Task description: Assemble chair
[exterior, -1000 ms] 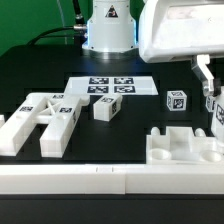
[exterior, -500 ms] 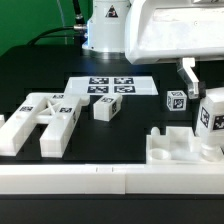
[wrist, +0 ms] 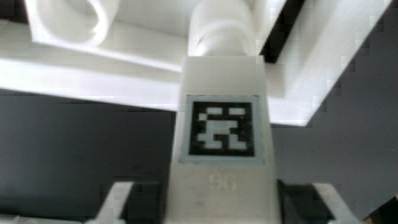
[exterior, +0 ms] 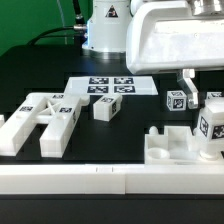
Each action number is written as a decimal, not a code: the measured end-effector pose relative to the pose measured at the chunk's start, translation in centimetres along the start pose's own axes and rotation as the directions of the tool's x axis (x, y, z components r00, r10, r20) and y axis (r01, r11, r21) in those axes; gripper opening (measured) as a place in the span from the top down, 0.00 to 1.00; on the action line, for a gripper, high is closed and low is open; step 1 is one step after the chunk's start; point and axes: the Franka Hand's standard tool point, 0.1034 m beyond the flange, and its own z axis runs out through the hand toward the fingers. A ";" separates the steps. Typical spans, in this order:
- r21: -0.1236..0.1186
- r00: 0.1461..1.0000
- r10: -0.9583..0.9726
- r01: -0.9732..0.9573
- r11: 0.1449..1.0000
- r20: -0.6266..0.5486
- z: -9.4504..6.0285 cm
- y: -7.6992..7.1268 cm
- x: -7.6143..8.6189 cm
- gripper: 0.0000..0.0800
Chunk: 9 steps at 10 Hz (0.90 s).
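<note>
Chair leg [exterior: 212, 127], white, tagged: fingers [wrist: 121, 204] are gripping it narrowly, holding it upright at the counter's [exterior: 130, 135] near edge on the exterior view's right, over the seat block [exterior: 178, 150] corner, apparently aligning it for insertion.

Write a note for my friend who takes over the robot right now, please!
Gripper: shut on a tagged white leg, held at the seat block on the exterior view's right. I cannot tell if it is seated.
Loose: H-shaped frame on the left, middle cube, far cube.
Done: leg picked up.
Left: probably fit the leg, then add the loose parts.
</note>
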 end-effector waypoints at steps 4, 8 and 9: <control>0.001 1.000 -0.005 0.005 1.000 -0.023 0.5 -0.3 -0.1 0.63; 0.000 0.998 -0.012 0.012 1.000 -0.060 0.6 -0.5 0.2 0.63; 0.000 0.998 -0.012 0.012 1.000 -0.060 0.6 -0.5 0.2 0.63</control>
